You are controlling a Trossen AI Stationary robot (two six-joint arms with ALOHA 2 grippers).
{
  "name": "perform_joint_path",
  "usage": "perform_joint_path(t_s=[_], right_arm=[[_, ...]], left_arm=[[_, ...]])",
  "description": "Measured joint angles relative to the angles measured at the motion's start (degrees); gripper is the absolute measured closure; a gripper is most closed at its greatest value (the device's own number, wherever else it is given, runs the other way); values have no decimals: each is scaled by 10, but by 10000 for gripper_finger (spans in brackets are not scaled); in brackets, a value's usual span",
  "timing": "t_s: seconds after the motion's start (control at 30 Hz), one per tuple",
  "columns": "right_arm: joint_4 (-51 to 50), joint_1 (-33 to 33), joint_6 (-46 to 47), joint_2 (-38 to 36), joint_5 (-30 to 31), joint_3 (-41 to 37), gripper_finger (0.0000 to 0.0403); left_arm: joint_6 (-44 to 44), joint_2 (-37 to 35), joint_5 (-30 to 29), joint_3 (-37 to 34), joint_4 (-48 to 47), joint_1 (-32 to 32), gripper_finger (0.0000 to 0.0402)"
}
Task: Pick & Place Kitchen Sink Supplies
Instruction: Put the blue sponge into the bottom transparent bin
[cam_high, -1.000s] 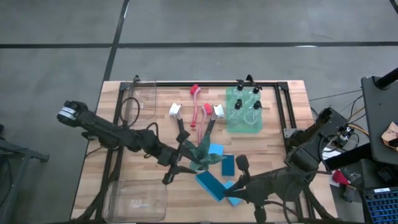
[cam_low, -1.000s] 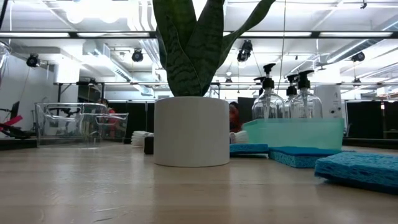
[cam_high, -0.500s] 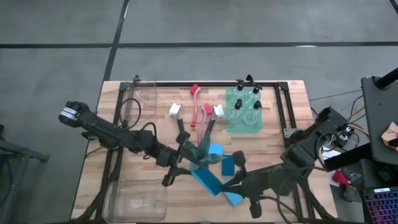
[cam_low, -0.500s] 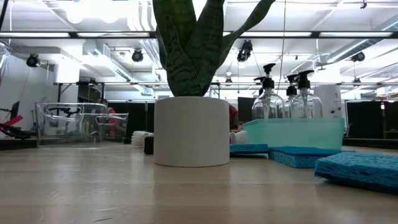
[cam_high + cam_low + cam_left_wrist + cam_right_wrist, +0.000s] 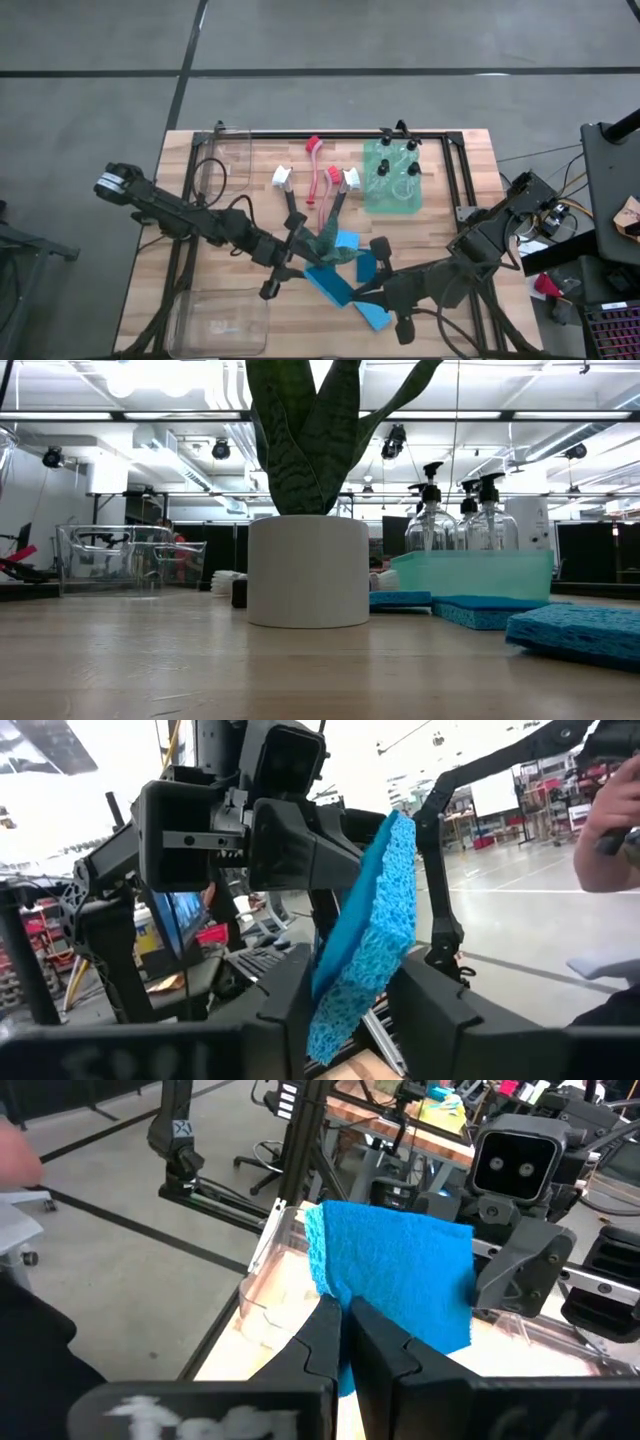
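My right gripper (image 5: 362, 293) (image 5: 345, 1335) is shut on a blue sponge (image 5: 330, 285) (image 5: 400, 1270) above the table's near middle. My left gripper (image 5: 298, 268) (image 5: 350, 1020) is open, one finger on each side of that sponge's (image 5: 370, 930) far end; whether they touch it I cannot tell. Other sponges lie flat: one (image 5: 372, 318) near the right gripper, two (image 5: 367, 265) (image 5: 347, 241) beside the plant (image 5: 320, 245). Dish brushes (image 5: 315, 165) (image 5: 283, 180) lie farther back. Black-capped bottles (image 5: 393, 175) stand in a teal tray. My right gripper pinches the sponge's edge (image 5: 335, 1295) between its two fingers, coming level from the table's right. The sponge stands on edge beyond the fingers, lifted clear of the table and tilted.
A clear bin (image 5: 225, 320) sits at the near left corner and another (image 5: 232, 160) at the far left. The white plant pot (image 5: 308, 570) stands mid-table right beside both grippers. A black frame (image 5: 450, 135) runs round the table's far part.
My right gripper has moved a little toward the table's back, still holding the sponge clear of the table, up to my left gripper. The sponge near the right gripper has stayed where it was.
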Motion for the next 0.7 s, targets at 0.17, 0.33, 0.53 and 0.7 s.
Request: perform_joint_path(t_s=[0.17, 0.33, 0.53, 0.7], right_arm=[[0, -3, 9, 0, -2, 0, 391], [-7, -3, 15, 0, 0, -1, 363], [-14, 2, 35, 0, 6, -8, 299], [-58, 6, 50, 0, 5, -12, 258]], left_arm=[[-27, 0, 0, 0, -3, 0, 354], [-76, -10, 3, 0, -41, 0, 393], [-151, -46, 3, 0, -114, -3, 386], [-254, -103, 3, 0, -215, -12, 393]])
